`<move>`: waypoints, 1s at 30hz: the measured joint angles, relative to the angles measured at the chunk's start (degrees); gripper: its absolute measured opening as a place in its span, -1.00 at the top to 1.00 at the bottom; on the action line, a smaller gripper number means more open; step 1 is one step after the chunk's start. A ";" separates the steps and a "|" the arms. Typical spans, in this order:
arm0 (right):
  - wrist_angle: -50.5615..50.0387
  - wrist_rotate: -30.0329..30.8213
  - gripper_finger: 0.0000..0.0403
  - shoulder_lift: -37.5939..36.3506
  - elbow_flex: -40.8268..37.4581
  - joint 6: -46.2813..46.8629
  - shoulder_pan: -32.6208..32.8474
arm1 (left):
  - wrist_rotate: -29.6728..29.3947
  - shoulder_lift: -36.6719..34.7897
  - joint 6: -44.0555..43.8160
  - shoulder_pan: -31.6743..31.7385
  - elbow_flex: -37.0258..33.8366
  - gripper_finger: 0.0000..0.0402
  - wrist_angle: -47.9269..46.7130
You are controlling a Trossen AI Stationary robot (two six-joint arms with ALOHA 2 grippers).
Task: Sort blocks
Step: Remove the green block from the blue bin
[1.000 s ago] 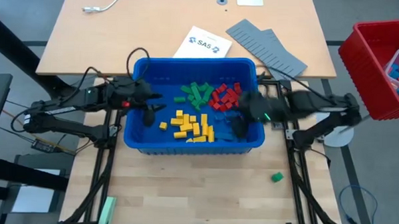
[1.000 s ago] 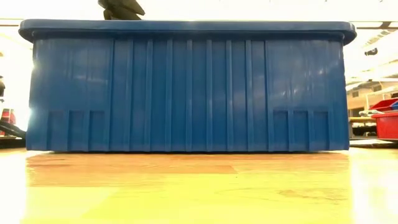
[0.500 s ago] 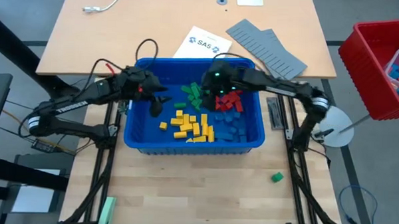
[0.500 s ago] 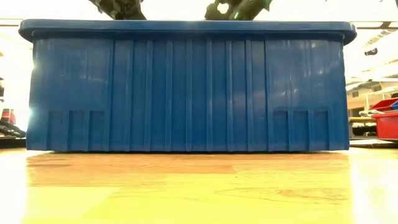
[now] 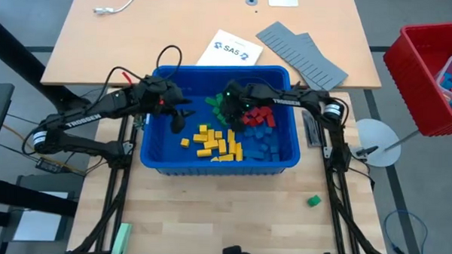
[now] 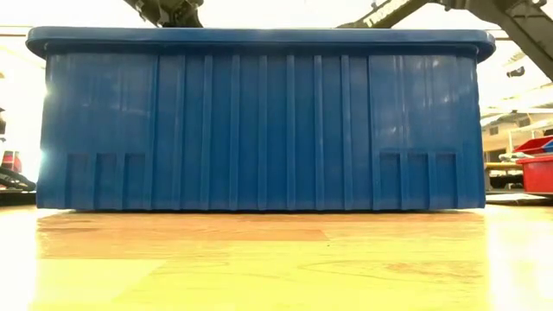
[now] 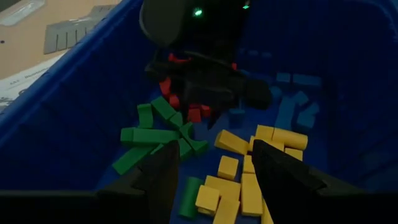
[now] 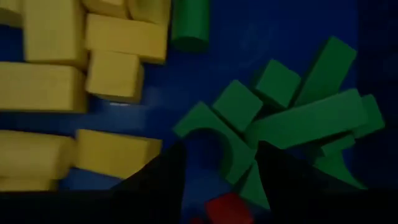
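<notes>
A blue bin (image 5: 209,169) holds the blocks in loose groups: yellow (image 5: 214,142), green (image 5: 214,105), red (image 5: 258,117) and blue (image 5: 264,148). My right gripper (image 5: 228,109) reaches down into the bin over the green pile. It is open, with its fingers on either side of a green arch-shaped block (image 8: 221,140), and I cannot tell whether they touch it. My left gripper (image 5: 180,116) hangs open in the bin's left part with nothing between its fingers (image 7: 165,180). It points toward the green and yellow blocks. In the low view the bin's wall (image 6: 259,121) hides only my right gripper.
One green block (image 5: 314,200) lies on the table in front of the bin. Grey ridged panels (image 5: 304,54) and a printed sheet (image 5: 227,50) lie behind it. A red bin (image 5: 431,74) stands at the right edge. A pale green bar (image 5: 121,236) lies near left.
My right gripper has swung from the bin's near right part across to the green pile at the far middle, dropping into the bin and rolling as it went. My left gripper has shifted a little toward the far edge, then kept still.
</notes>
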 joint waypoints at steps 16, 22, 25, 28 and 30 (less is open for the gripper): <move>4.15 -1.37 0.14 6.20 0.19 -1.17 -3.71 | 0.00 0.09 -3.45 0.00 0.00 -0.05 0.49; 2.02 -1.16 0.15 8.54 0.02 -1.34 -4.11 | 0.00 0.09 -3.67 0.00 0.00 -0.05 0.30; 1.76 -0.99 0.16 8.90 0.15 -1.00 -4.22 | 0.00 0.09 -3.67 0.00 0.00 -0.05 0.35; 2.40 -0.55 0.21 8.61 0.05 -0.51 -4.21 | -0.01 0.09 -3.67 0.00 0.00 -0.05 0.28; 3.41 -0.65 0.25 8.04 -0.04 -0.04 -4.30 | 0.00 0.11 -3.67 -0.02 0.00 -0.05 -0.04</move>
